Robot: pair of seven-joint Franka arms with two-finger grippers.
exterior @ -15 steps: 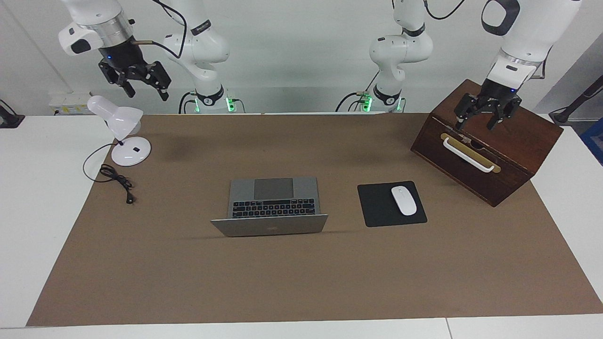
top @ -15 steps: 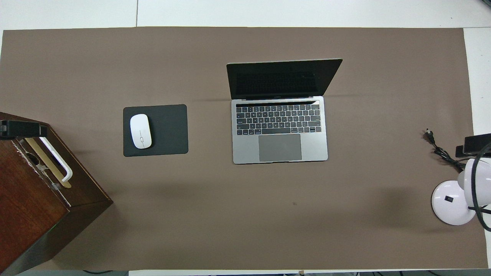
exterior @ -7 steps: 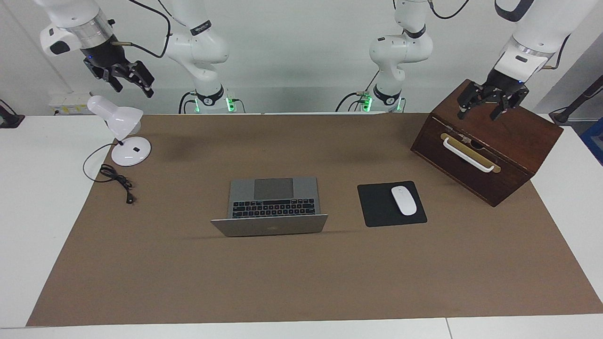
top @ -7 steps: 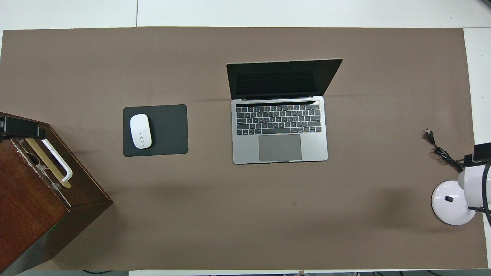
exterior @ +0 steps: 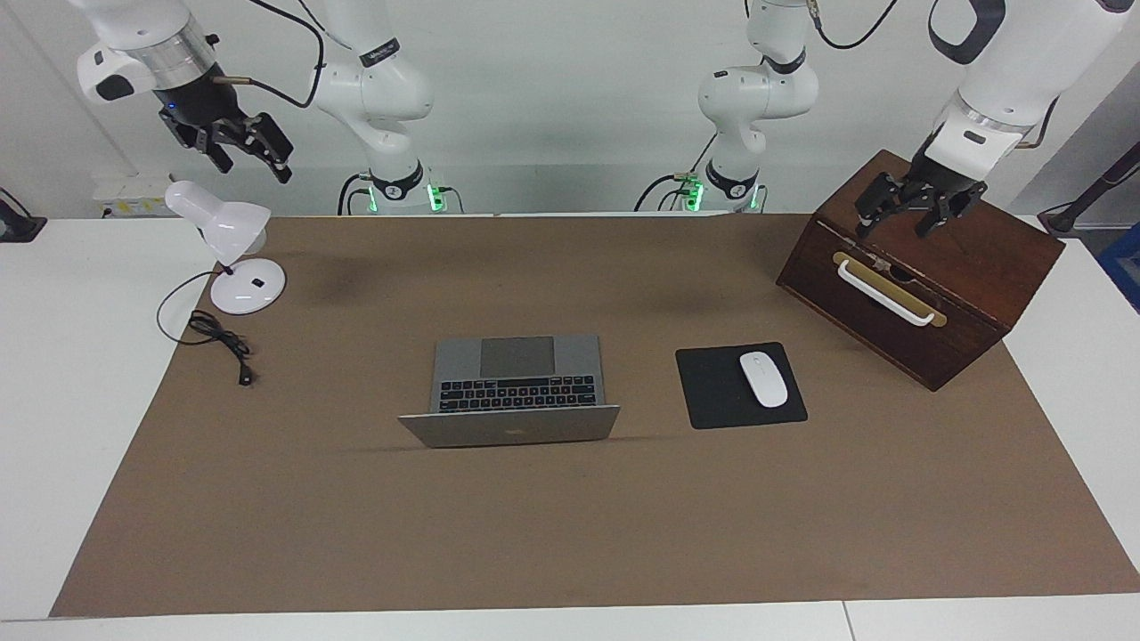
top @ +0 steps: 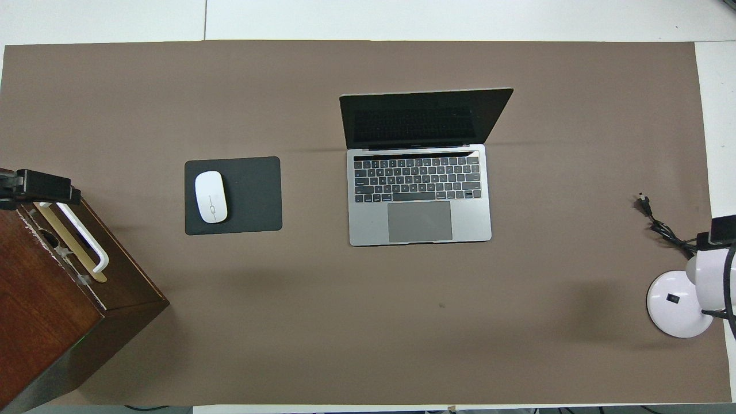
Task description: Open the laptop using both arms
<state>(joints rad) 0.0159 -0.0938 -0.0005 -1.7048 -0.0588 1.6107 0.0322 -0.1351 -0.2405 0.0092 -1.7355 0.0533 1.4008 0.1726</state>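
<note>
Claws first: the left claw (exterior: 908, 223) hangs in the air over the wooden box (exterior: 971, 267) at the left arm's end of the worktop (exterior: 53, 374), its fingers (exterior: 866, 221) spread wide apart with nothing between them. It sits just above the box top, close to the edge that carries the white handle (exterior: 886, 294), and I can't tell whether a fingertip touches the wood. The overhead view catches only a dark slice of it at the picture's edge, over that same box corner.

Over at the other end, the right claw (exterior: 239, 153) is up high above the lamp (exterior: 227, 245), pointing almost straight down, fingers parted and empty. It is well clear of the lamp's white shade.

Moving outward onto the brown mat (exterior: 570, 534): the laptop (top: 420, 172) sits in the middle of the mat, well apart from both claws. Its lid stands up and leans away from the robots, dark screen facing them, with black keys and grey trackpad in plain sight. Beside it, toward the left arm's end, lies the mouse pad (top: 253, 195) with a white mouse (top: 210, 196) resting on it. By the lamp's round base, a black cord (exterior: 218, 343) lies coiled on the mat.
</note>
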